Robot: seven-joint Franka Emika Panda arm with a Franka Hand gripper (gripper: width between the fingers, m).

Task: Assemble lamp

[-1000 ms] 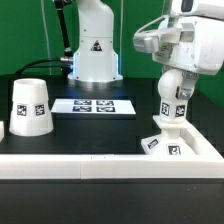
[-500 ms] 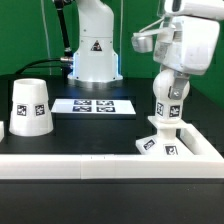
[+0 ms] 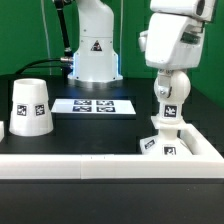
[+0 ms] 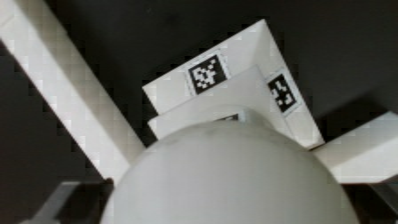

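My gripper (image 3: 172, 80) is shut on the ball top of the white bulb (image 3: 168, 106) and holds it upright over the flat square base (image 3: 163, 145) at the exterior view's right. The bulb's lower end is at the base's top; I cannot tell if they touch. In the wrist view the bulb's rounded top (image 4: 222, 170) fills the space between my dark fingers (image 4: 63, 200), and the tagged base (image 4: 235, 78) lies beyond it. The cone shade (image 3: 28, 105) stands alone at the exterior view's left.
The marker board (image 3: 93, 105) lies flat in the middle, in front of the arm's pedestal (image 3: 92, 55). A long white rail (image 3: 70, 163) runs along the front, and another rail (image 4: 71, 90) passes beside the base.
My hand has straightened from leaning to nearly vertical. The bulb has stayed about upright over the base.
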